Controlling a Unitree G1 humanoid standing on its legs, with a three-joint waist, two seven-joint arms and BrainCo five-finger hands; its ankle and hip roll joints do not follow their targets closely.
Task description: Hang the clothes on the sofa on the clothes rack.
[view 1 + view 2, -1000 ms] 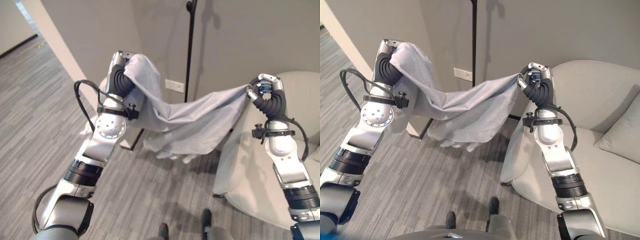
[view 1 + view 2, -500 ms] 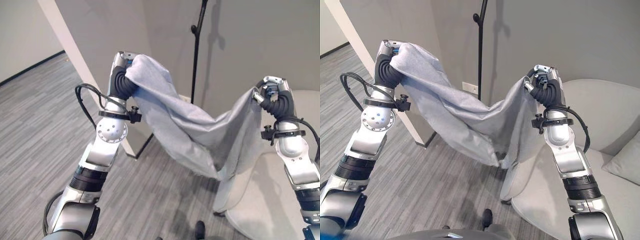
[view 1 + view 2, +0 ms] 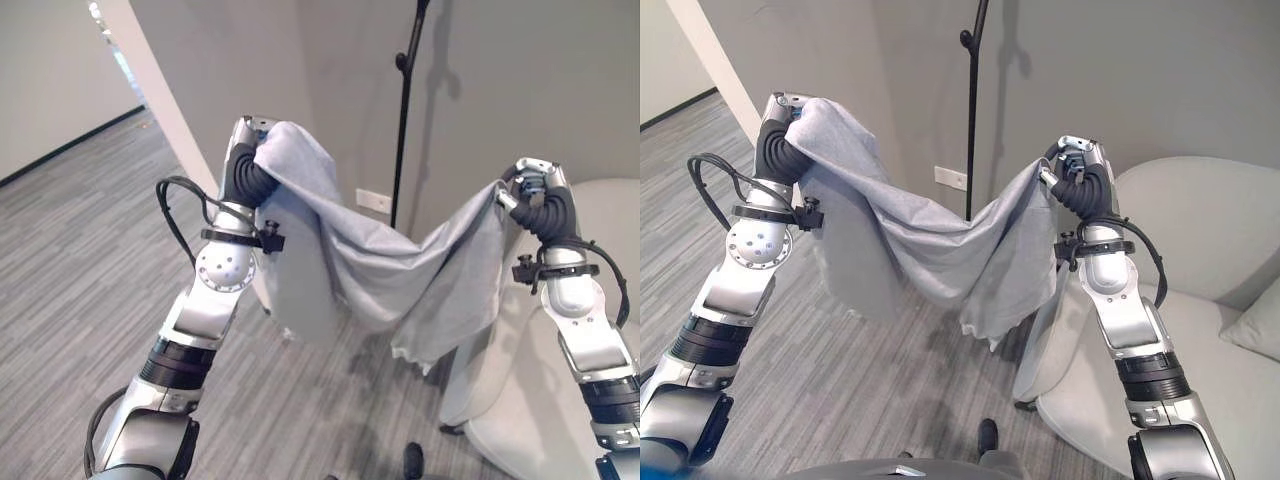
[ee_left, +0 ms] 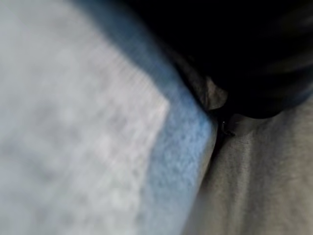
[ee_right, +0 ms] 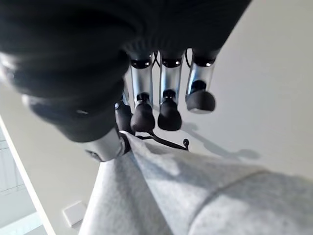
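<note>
A light grey garment (image 3: 400, 270) hangs in a sagging span between my two raised hands. One end lies draped over my left hand (image 3: 245, 172), and the cloth (image 4: 73, 122) crowds the left wrist view. My right hand (image 3: 535, 195) is shut on the other end, the cloth's edge (image 5: 146, 161) pinched between thumb and curled fingers (image 5: 168, 93). The clothes rack's black pole (image 3: 404, 130) stands against the wall behind the span's middle. One of its hooks (image 5: 171, 143) shows just past my right hand. The light grey sofa (image 3: 1200, 300) is at the right.
A grey cushion (image 3: 1255, 335) lies on the sofa's far right. A white wall corner (image 3: 170, 110) stands behind my left arm. A socket (image 3: 373, 201) sits on the grey wall by the pole. Grey striped carpet (image 3: 80, 260) stretches to the left.
The camera has tilted up, so the rack's pole shows lower. Both hands still hold the garment up between them, and its loose lower fold has swung.
</note>
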